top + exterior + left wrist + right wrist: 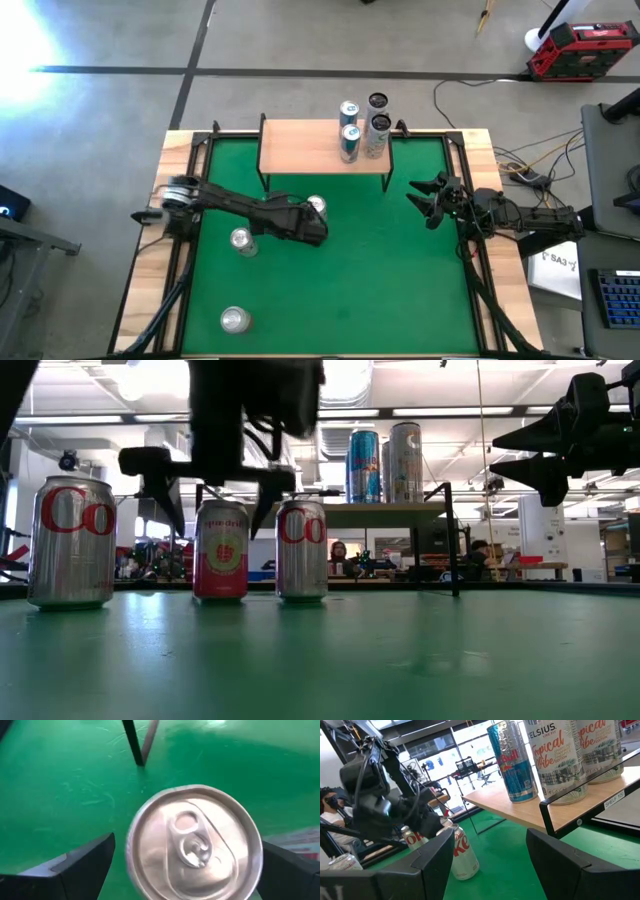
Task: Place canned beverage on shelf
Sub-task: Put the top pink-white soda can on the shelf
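Note:
The shelf [300,150] has a light wooden top on black legs and stands at the table's far side. Several tall cans [362,135] stand on its right part; they also show in the right wrist view [555,755]. A silver Diet Coke can [316,207] stands upright on the green mat in front of the shelf. My left gripper [318,228] is open just above a pink can beside it, one finger on either side of the can's top [195,845], not touching it as far as shows. My right gripper [425,200] is open and empty, raised near the table's right edge.
The pink can [241,241] and a second Coke can [234,319] stand upright on the mat, the second Coke can to the left and nearer; both show in the low view [220,550] [70,540]. The shelf's left half is bare. Wooden borders [150,290] frame the mat.

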